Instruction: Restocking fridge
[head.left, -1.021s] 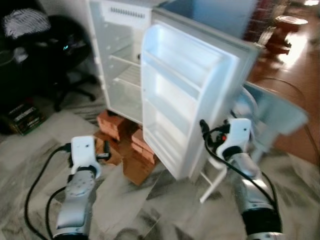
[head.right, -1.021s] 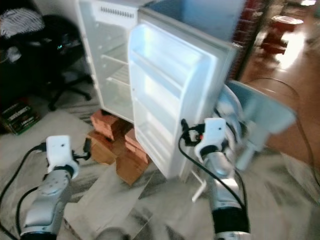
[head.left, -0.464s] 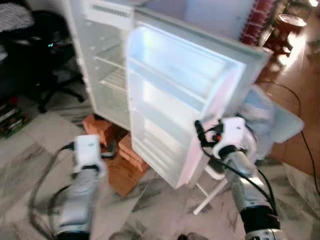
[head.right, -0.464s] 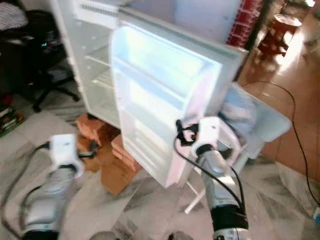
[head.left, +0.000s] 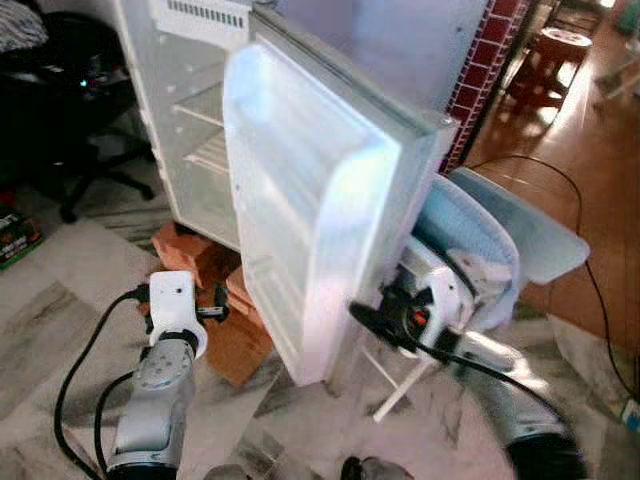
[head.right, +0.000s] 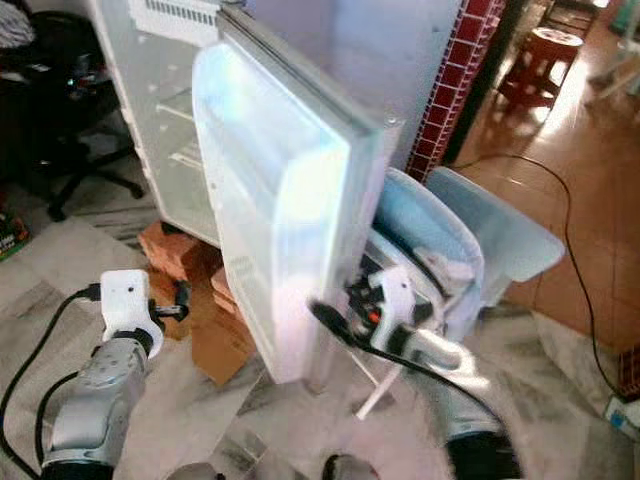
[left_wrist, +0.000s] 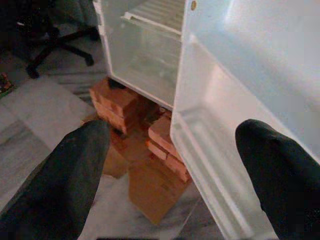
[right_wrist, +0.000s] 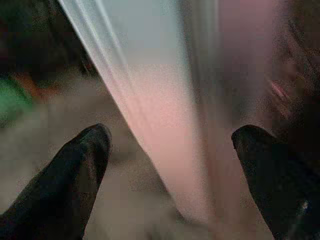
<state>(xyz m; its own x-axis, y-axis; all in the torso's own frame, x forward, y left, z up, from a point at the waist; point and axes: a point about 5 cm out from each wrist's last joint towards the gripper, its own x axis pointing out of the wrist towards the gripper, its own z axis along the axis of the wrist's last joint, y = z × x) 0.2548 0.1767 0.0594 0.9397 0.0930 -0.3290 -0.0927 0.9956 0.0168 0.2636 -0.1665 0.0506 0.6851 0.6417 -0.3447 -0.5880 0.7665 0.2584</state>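
The white fridge (head.left: 195, 130) stands on bricks with its shelves bare. Its door (head.left: 290, 200) hangs open and shows its inner face at a slant, its door racks (left_wrist: 210, 150) bare too. My right gripper (right_wrist: 170, 165) is open low at the door's free edge (head.left: 335, 330); the blurred white edge runs between its two fingers (right_wrist: 80, 170) without a visible grip. My left gripper (left_wrist: 175, 175) is open and holds nothing. It hovers low in front of the door's inner side, near the bricks (left_wrist: 120, 107), with its wrist (head.left: 170, 300) at knee height of the fridge.
Red bricks (head.left: 200, 255) and a piece of cardboard (head.left: 235, 345) lie under the fridge. A pale blue plastic chair (head.left: 500, 230) stands right behind the door. A black office chair (head.left: 70, 110) is at the left, a cable (head.left: 560, 170) on the wooden floor at the right.
The view has shifted while I moved. The door now shows its inner face at a steeper slant. My right gripper has dropped lower to the door's edge; the left one has moved sideways and turned a little, at the same height.
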